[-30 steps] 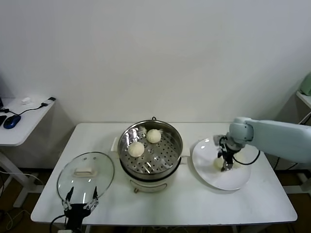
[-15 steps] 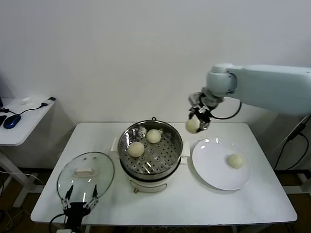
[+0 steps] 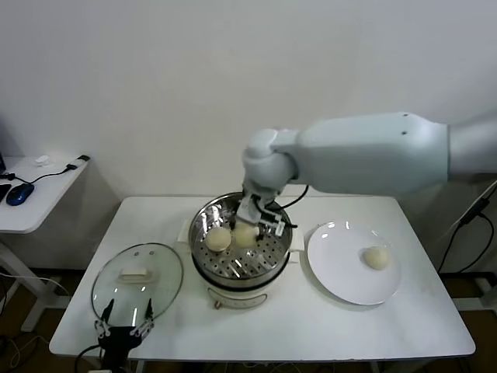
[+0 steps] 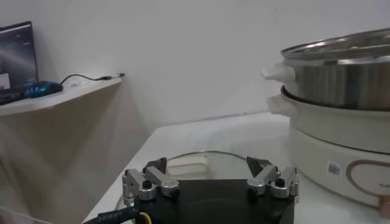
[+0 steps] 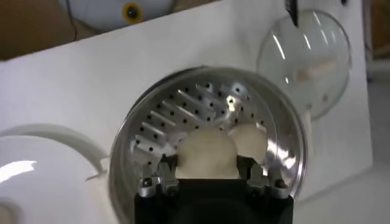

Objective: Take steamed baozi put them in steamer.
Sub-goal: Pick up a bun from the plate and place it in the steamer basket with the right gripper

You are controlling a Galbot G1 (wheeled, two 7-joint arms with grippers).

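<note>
The steamer [image 3: 237,291] stands mid-table, steel pot on a cream base. My right gripper [image 3: 250,227] hangs low over its perforated tray, shut on a pale baozi [image 3: 245,235]; the right wrist view shows that bun [image 5: 207,152] pinched between both fingers. Beside it another baozi [image 3: 218,238] lies on the tray, seen too as the bun [image 5: 251,139] from the wrist. A further baozi [image 3: 377,257] rests on the white plate [image 3: 342,276]. My left gripper [image 3: 124,325] waits open at the table's front left, by the lid.
The glass lid [image 3: 137,273] with its white handle lies flat left of the steamer, and the lid [image 4: 201,159] shows just beyond my left fingers. A low side table [image 3: 35,203] with a mouse stands farther left. The wall runs close behind the table.
My right gripper lifted a baozi off the plate, carried it up and left, and now holds it low over the steamer tray. The left arm has not moved.
</note>
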